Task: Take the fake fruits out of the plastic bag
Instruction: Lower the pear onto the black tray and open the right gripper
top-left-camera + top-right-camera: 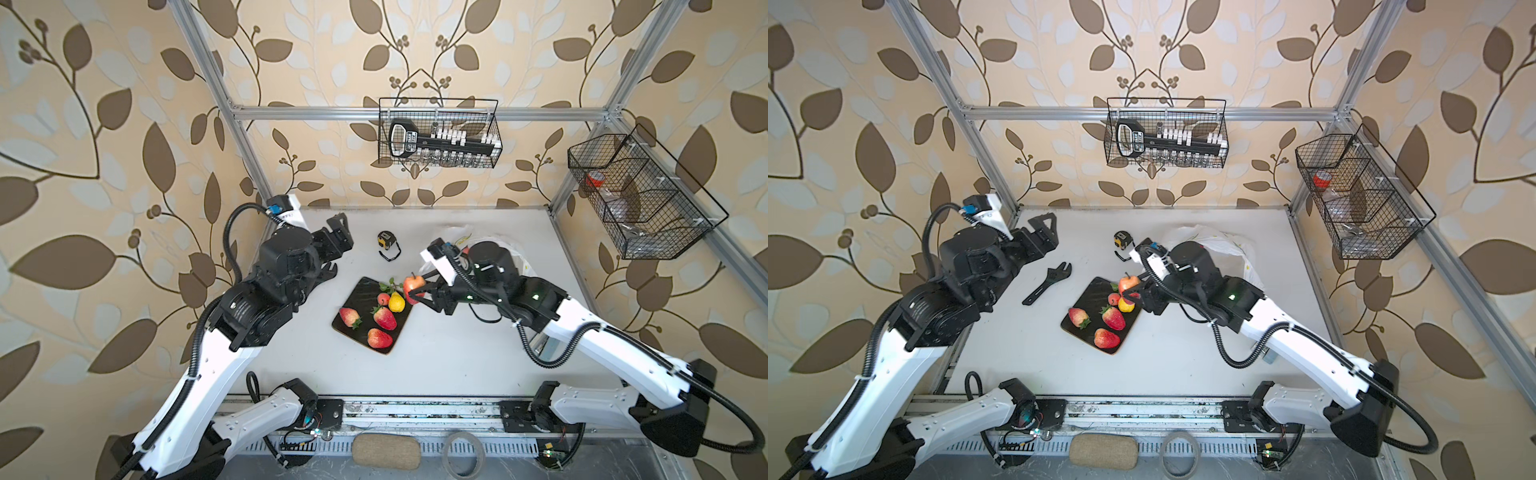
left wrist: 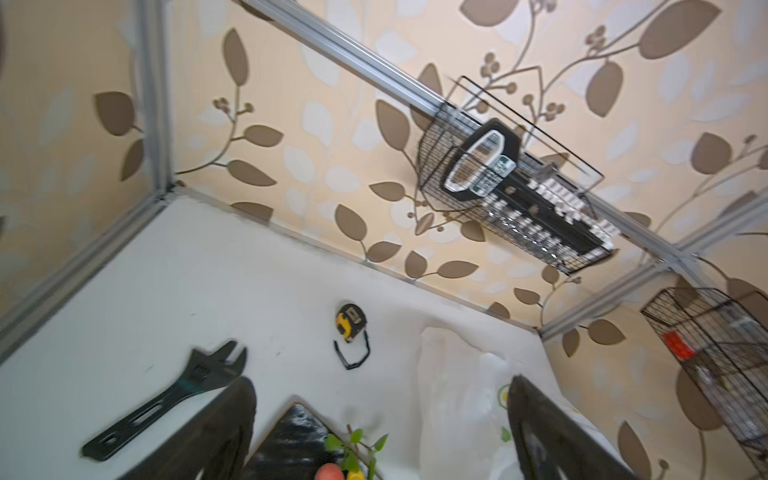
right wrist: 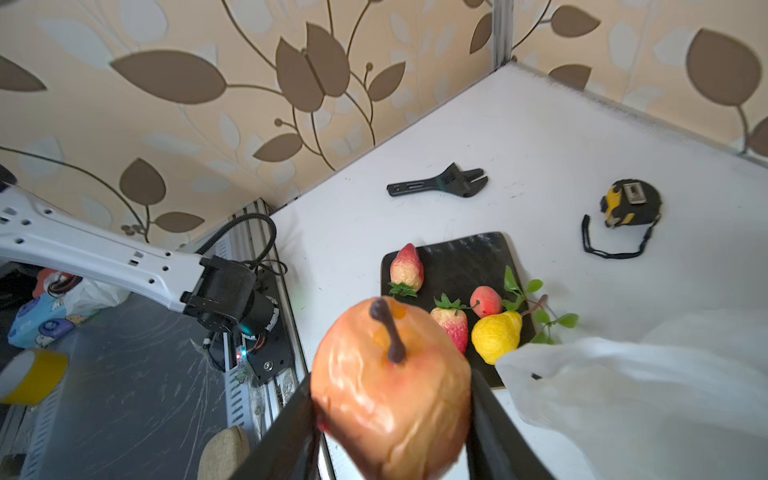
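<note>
One apple (image 3: 390, 386) is clamped in your right gripper (image 1: 417, 289), left gripper (image 1: 1043, 232) apart; dropped mid-frame, it may hit the pear (image 1: 396, 302).

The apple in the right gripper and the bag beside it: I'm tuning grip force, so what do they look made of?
The apple looks like soft foam or thin plastic with a glossy painted skin; the skin shows wrinkles and creases where the right gripper holds it. The plastic bag looks like thin translucent white film, crinkled and slumped.
</note>
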Controlling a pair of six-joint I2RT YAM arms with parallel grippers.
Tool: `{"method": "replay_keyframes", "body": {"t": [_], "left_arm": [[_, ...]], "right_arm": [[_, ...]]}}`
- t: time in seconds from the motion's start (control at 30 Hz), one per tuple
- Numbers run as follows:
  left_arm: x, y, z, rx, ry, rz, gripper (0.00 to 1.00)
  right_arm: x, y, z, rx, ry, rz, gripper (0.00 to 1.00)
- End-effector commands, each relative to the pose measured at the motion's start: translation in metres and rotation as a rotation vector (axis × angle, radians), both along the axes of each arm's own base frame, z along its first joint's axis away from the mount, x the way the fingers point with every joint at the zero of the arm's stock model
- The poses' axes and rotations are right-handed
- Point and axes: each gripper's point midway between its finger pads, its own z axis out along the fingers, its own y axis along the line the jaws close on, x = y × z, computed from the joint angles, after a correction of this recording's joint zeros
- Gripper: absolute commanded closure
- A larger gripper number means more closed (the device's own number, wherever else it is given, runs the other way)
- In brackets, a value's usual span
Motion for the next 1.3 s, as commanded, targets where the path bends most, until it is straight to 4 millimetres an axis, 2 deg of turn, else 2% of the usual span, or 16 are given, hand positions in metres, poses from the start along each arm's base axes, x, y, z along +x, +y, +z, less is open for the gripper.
{"method": "replay_keyframes", "body": {"t": [0.0, 0.17, 0.33, 0.53, 0.7, 0.8, 0.93, 1.07, 1.17, 1.27], "left_arm": [[-0.023, 0.048, -0.013, 0.025, 0.025, 0.206, 0.07], [-0.045, 0.069, -0.022, 0.025, 0.045, 0.26, 0.08], [-0.05, 0.072, -0.034, 0.033, 0.077, 0.264, 0.08], [-0.046, 0.065, -0.05, 0.056, 0.137, 0.246, 0.08], [-0.043, 0.057, -0.063, 0.046, 0.175, 0.219, 0.08], [-0.041, 0.053, -0.07, 0.039, 0.192, 0.204, 0.08], [-0.037, 0.048, -0.074, 0.04, 0.205, 0.188, 0.08], [-0.031, 0.041, -0.076, 0.048, 0.214, 0.169, 0.08], [-0.028, 0.038, -0.075, 0.052, 0.216, 0.158, 0.08], [-0.025, 0.034, -0.075, 0.051, 0.217, 0.15, 0.08]], "right_arm": [[0.011, 0.032, -0.014, -0.046, -0.03, 0.006, 0.64], [0.024, 0.08, -0.054, -0.106, 0.01, 0.006, 0.63], [0.047, 0.113, -0.092, -0.137, 0.073, -0.058, 0.62], [0.089, 0.122, -0.124, -0.212, 0.085, -0.25, 0.62], [0.105, 0.123, -0.165, -0.321, 0.098, -0.283, 0.61], [0.112, 0.123, -0.183, -0.347, 0.11, -0.285, 0.61], [0.115, 0.128, -0.199, -0.355, 0.136, -0.275, 0.6], [0.114, 0.134, -0.209, -0.353, 0.161, -0.258, 0.52], [0.115, 0.136, -0.204, -0.339, 0.161, -0.259, 0.39], [0.117, 0.137, -0.191, -0.319, 0.14, -0.263, 0.29]]}}
